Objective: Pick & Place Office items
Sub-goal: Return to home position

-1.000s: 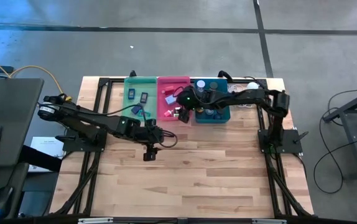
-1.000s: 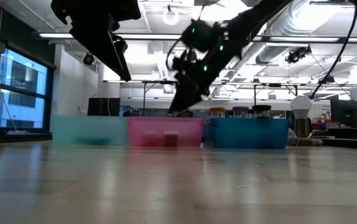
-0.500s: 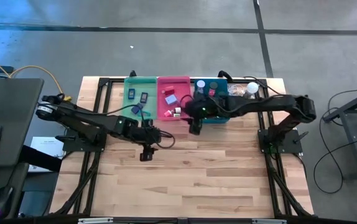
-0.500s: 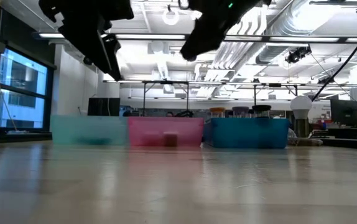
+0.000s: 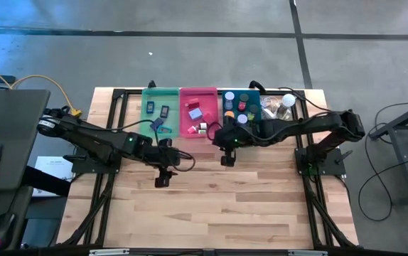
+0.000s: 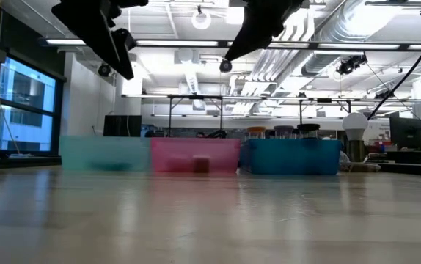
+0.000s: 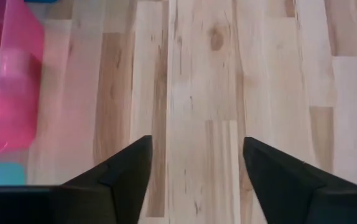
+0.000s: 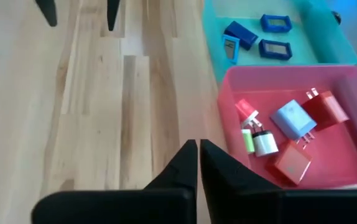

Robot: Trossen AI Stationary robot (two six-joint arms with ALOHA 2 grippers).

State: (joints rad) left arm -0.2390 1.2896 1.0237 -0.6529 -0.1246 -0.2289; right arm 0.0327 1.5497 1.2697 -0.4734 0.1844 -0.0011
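Office items [image 5: 195, 112] (mostly wall-hidden low down) fill bins [image 6: 170, 154].

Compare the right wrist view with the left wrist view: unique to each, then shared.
Right wrist view only: the shut right gripper, dark blue items in the green bin, a light blue block among red pieces in the pink bin. Left wrist view only: the stretch of table framed by the open left gripper. Both: the pink bin, the table, and the left gripper, distant in the right wrist view.
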